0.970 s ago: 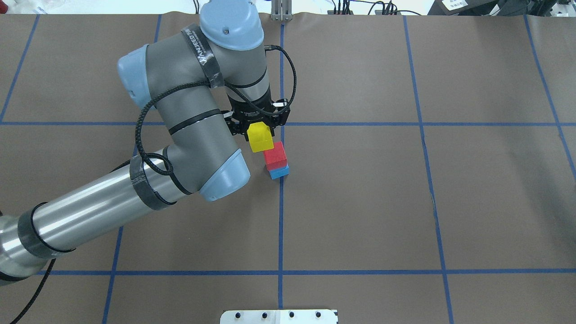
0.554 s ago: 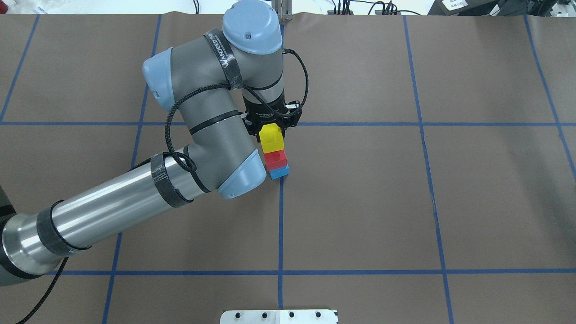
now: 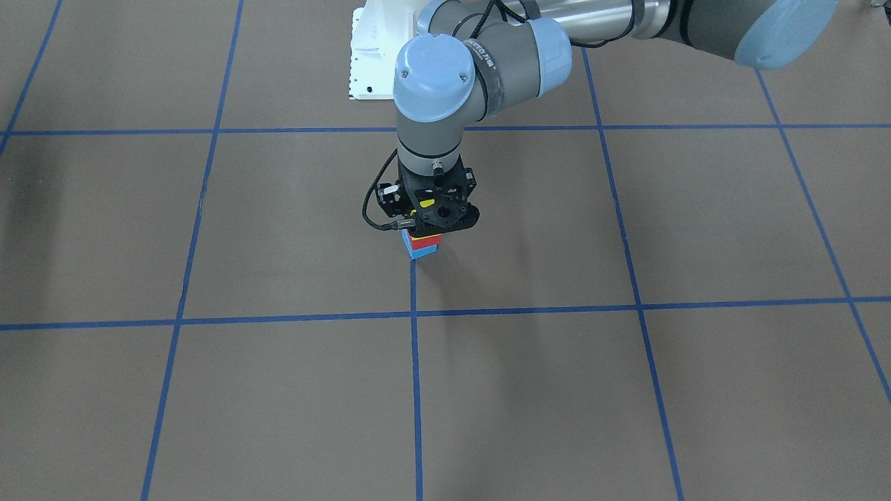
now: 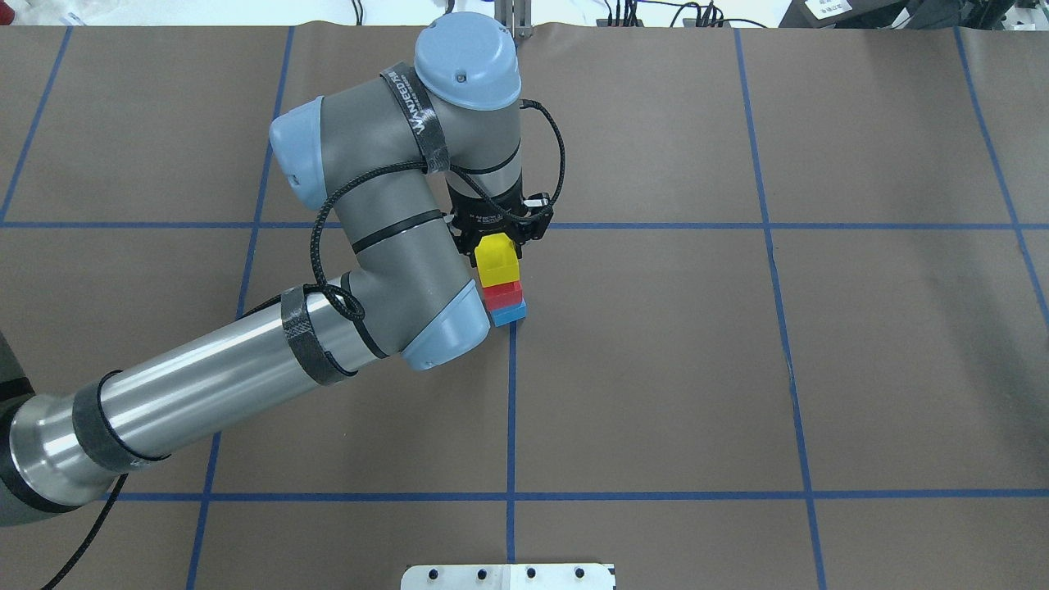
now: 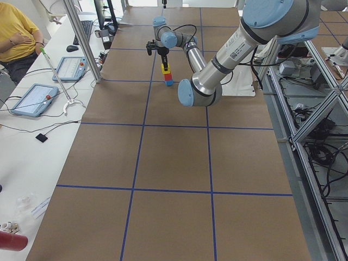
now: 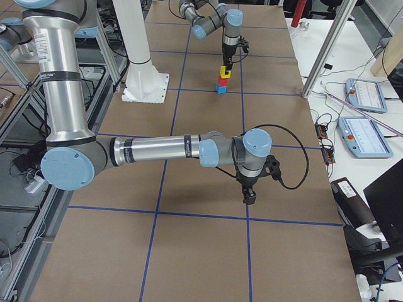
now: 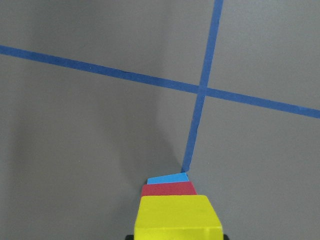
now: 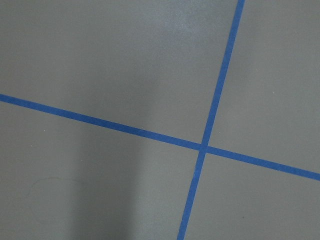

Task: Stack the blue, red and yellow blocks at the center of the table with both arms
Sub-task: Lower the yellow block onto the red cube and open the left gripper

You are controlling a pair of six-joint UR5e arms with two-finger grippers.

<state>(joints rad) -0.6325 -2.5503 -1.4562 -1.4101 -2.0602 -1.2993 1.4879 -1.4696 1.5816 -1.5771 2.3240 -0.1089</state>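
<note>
A blue block [image 4: 510, 312] lies at the table's centre with a red block [image 4: 504, 293] on top of it. My left gripper [image 4: 497, 246] is shut on a yellow block [image 4: 497, 260] and holds it straight over the red block, at or just above its top face. The left wrist view shows yellow [image 7: 175, 217], red [image 7: 168, 189] and blue [image 7: 168, 178] in one line. In the front view the gripper [image 3: 435, 217] hides the yellow block. My right gripper [image 6: 250, 198] hangs low over bare table far from the stack [image 6: 221, 80]; I cannot tell if it is open.
Blue tape lines [image 4: 511, 410] divide the brown table into squares. The white robot base plate [image 4: 508, 576] sits at the near edge. A person [image 5: 13, 32] and tablets [image 5: 33, 98] are at a side desk beyond the table's far edge.
My left arm has moved right with the yellow block, from beside the red and blue stack to directly over the red block, and come down slightly.
</note>
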